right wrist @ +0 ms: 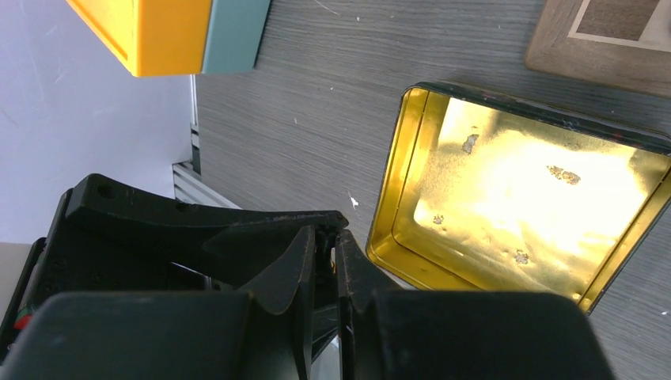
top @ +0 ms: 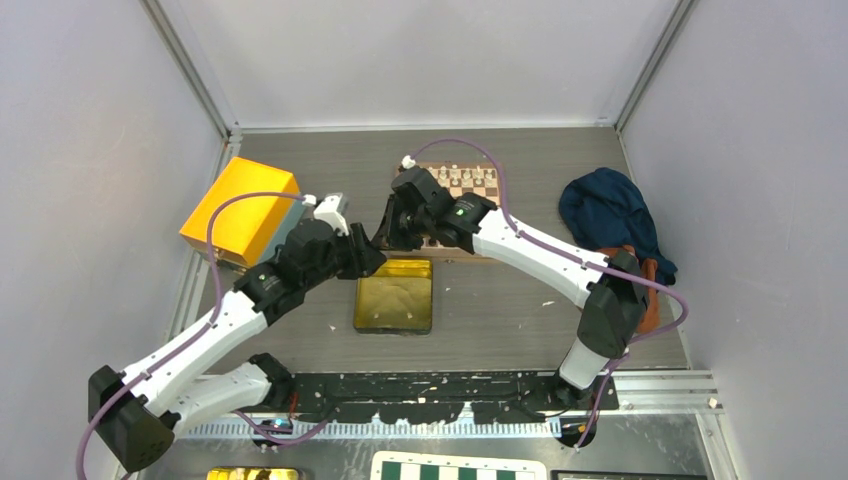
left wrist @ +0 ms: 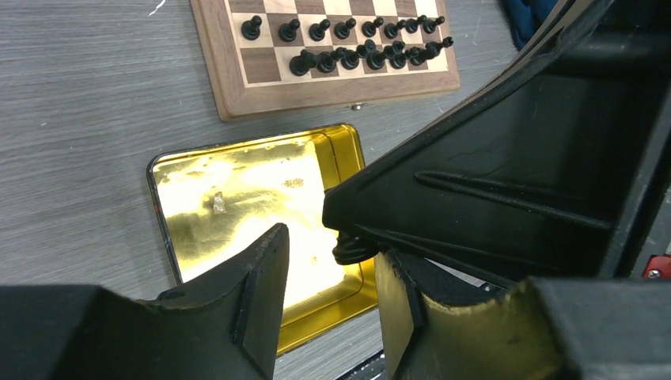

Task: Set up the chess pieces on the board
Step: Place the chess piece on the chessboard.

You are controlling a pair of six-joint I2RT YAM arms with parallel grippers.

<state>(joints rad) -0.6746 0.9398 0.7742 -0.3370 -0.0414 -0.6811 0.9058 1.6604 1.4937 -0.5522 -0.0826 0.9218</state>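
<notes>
The wooden board (top: 487, 192) lies at the back centre, partly hidden by my right arm. Cream-white pieces (top: 460, 173) stand on its far rows. In the left wrist view, black pieces (left wrist: 348, 43) fill two rows near the board's rim (left wrist: 214, 71). My right gripper (top: 388, 238) is shut on a small black chess piece (left wrist: 354, 247) above the open gold tin (top: 393, 300). In the right wrist view the piece (right wrist: 326, 245) sits between the nearly closed right gripper (right wrist: 326, 252). My left gripper (left wrist: 328, 257) is open, its fingers either side of that piece.
The gold tin (left wrist: 237, 206) looks empty inside apart from specks. An orange box (top: 240, 205) stands at the back left. A dark blue cloth (top: 610, 215) lies at the right. A green-and-white checkered board (top: 455, 468) shows at the bottom edge.
</notes>
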